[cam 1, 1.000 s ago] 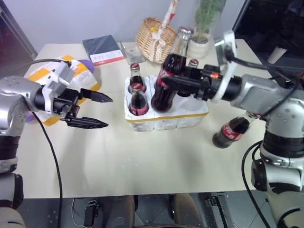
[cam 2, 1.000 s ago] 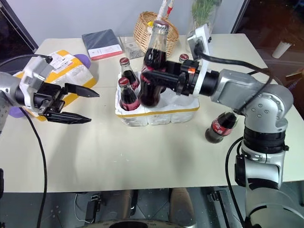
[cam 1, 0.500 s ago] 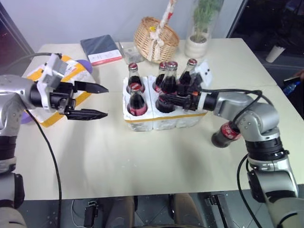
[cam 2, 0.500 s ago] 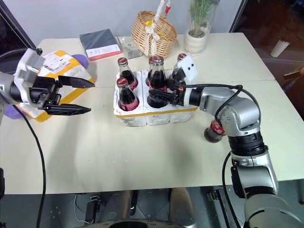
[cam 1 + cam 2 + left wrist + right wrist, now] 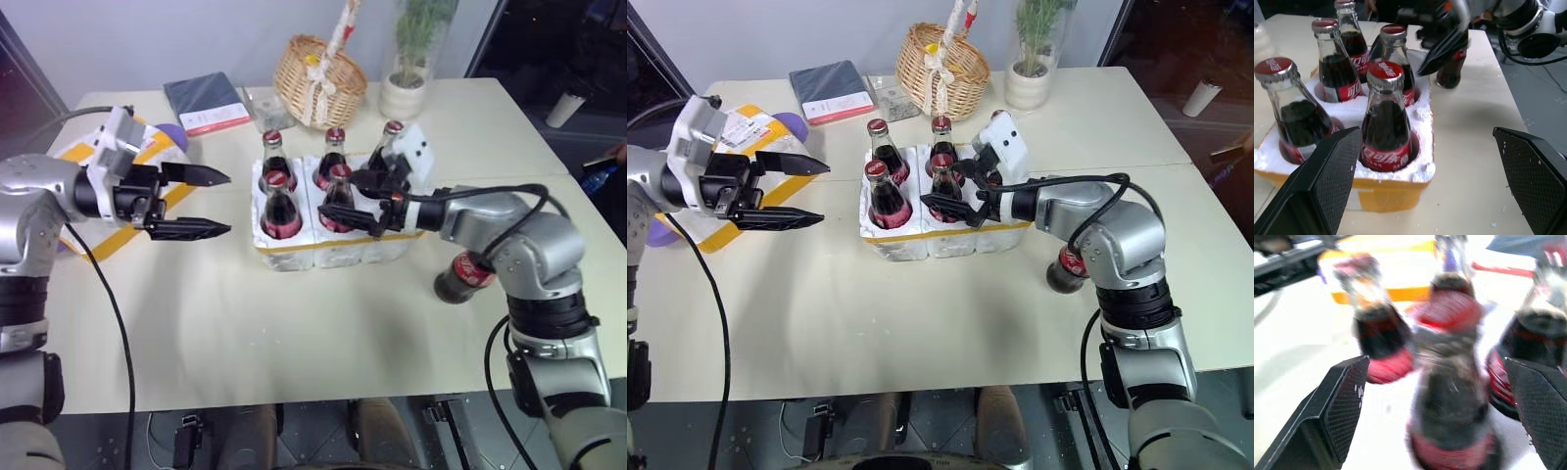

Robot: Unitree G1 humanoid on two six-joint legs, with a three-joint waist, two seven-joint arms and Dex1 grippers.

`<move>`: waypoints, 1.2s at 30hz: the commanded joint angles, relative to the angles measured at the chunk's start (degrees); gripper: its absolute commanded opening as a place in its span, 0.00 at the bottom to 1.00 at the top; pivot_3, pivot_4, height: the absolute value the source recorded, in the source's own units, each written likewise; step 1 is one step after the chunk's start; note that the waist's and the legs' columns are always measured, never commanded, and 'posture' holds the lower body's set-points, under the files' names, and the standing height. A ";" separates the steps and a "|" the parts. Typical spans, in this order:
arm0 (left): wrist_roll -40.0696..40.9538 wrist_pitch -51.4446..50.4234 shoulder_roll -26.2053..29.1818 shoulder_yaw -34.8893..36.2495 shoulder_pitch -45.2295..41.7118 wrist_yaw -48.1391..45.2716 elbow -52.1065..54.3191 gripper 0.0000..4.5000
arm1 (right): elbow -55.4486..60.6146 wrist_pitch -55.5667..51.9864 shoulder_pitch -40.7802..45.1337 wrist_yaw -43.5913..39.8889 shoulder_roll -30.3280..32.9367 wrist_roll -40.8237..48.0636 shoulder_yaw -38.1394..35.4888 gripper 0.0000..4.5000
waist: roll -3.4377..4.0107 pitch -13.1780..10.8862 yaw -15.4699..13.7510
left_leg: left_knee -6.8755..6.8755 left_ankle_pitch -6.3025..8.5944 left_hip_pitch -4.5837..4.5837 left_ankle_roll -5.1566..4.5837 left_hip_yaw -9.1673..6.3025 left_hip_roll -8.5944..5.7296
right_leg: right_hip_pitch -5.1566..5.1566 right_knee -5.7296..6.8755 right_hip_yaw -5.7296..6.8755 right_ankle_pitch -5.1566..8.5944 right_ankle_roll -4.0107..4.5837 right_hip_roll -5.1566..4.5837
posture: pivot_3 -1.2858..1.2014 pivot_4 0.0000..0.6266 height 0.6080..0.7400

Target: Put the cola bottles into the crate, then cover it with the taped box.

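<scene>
left eye view: crate point(image 5: 333, 250) is seen mid-table, white foam w/ yellow band along its lower edge.
cola bottles: five are seated upright in the crate wells: back row by caps point(image 5: 273, 139), point(image 5: 335, 134), point(image 5: 393, 127); front row point(image 5: 278, 204) and point(image 5: 339, 196). front well nearest the right arm is hidden behind the gripper, so its content can't be told.
sixth bottle: point(image 5: 460, 278) is seen on the table, outside the crate, near its right end, partly behind the right forearm; upright or tilted can't be told.
right gripper: point(image 5: 364, 204) is held at the crate, fingers spread wide either side of the front-middle bottle; in the right wrist view the pads point(image 5: 1347, 406) are apart from the glass, nothing clamped.
left gripper: point(image 5: 208, 203) is held above the table left of the crate, pointed toward it, fingers wide apart, nothing between them; apart from the crate.
taped box: point(image 5: 147, 147) lies at the table's left edge, behind the left gripper, well apart from the crate; yellow bands and white label are visible.
other items: wicker basket point(image 5: 318, 83), potted plant point(image 5: 409, 93) and dark notebook point(image 5: 208, 101) are set at the far side of the table point(image 5: 294, 333).
</scene>
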State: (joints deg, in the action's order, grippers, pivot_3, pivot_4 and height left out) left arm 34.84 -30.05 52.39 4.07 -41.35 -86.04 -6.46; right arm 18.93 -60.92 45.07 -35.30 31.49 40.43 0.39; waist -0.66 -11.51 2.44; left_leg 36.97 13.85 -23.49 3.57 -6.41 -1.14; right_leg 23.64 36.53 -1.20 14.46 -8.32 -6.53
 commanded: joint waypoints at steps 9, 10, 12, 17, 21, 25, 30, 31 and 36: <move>-2.38 3.07 -2.29 -1.80 -4.29 -3.08 -4.33 1.00 | 2.19 -16.58 14.91 -0.19 23.34 10.28 -17.74 0.99 | 0.00 0.00 -1.07 | -0.02 0.01 -0.01 -0.01 -0.01 -0.02 | -0.06 -0.15 0.03 0.00 0.00 -0.02 | 0.52 0.24 1.00; -2.48 3.18 -2.26 -1.84 -4.36 -3.37 -4.56 1.00 | 1.99 -15.81 12.67 -2.63 27.63 10.18 -19.63 0.99 | -0.01 0.00 -1.24 | -0.04 0.01 -0.03 -0.02 0.02 -0.03 | -0.07 -0.20 0.03 0.00 0.00 -0.04 | 0.52 0.24 1.00; -2.62 3.20 -2.11 -1.88 -4.41 -3.96 -5.05 1.00 | 1.58 -15.32 5.91 -7.99 33.82 11.30 -26.94 0.99 | -0.03 0.02 -1.74 | -0.06 0.04 -0.03 -0.06 0.04 -0.03 | -0.08 -0.26 0.03 0.00 0.00 -0.04 | 0.52 0.24 1.00; -1.71 1.65 -1.92 -1.83 -4.99 -5.41 -5.02 1.00 | 6.18 -16.50 -17.65 -19.80 37.37 11.54 -50.69 0.99 | 0.08 -0.01 -1.29 | 0.00 0.09 0.03 -0.15 0.15 -0.01 | -0.17 -0.28 -0.02 0.00 -0.02 -0.04 | 0.52 0.24 1.00; 0.26 -1.41 -1.65 -1.51 -6.12 -6.07 -2.57 1.00 | 12.25 -17.03 -36.91 -25.02 30.45 12.10 -65.98 0.99 | 0.01 0.02 -1.51 | 0.05 0.09 0.12 -0.15 0.12 0.06 | -0.27 -0.24 -0.01 0.00 -0.02 0.03 | 0.52 0.24 1.00; 2.06 -4.20 -1.31 -1.28 -7.03 -6.36 -0.05 1.00 | 15.19 -14.97 -51.03 -26.29 22.10 13.13 -73.34 0.99 | 0.00 0.03 -1.73 | 0.17 0.08 0.15 -0.15 0.13 0.04 | -0.39 -0.25 -0.05 0.00 -0.03 0.02 | 0.52 0.24 1.00; 5.02 -8.09 -0.90 -1.25 -6.71 -6.37 4.24 1.00 | 18.96 -6.71 -62.03 -23.81 11.29 12.19 -71.24 0.99 | 0.01 0.03 -1.52 | 0.13 0.09 0.20 -0.15 0.13 0.04 | -0.42 -0.26 -0.05 0.02 -0.04 0.01 | 0.52 0.24 1.00; 5.44 -8.60 -0.99 -1.29 -6.42 -6.25 5.19 1.00 | 19.66 -4.53 -63.21 -22.89 9.44 11.30 -69.13 0.99 | 0.01 0.03 -1.46 | 0.12 0.09 0.20 -0.15 0.13 0.04 | -0.42 -0.26 -0.06 0.01 -0.04 0.01 | 0.52 0.24 1.00; 6.59 -9.61 -1.88 -1.80 -5.01 -5.42 8.87 1.00 | 19.90 6.19 -66.15 -18.40 2.94 6.24 -58.23 0.99 | 0.03 0.04 -1.46 | 0.12 0.09 0.22 -0.14 0.13 0.04 | -0.43 -0.27 -0.07 0.02 -0.02 0.01 | 0.52 0.24 1.00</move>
State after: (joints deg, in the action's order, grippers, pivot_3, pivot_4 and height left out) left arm 40.15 -39.52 50.47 1.25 -46.46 -91.97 0.66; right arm 38.02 -58.93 -21.01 -55.44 35.58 48.51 -60.39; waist -0.63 -11.47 0.98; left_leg 37.08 13.93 -23.27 3.43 -6.29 -1.09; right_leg 23.21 36.26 -1.26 14.48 -8.34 -6.51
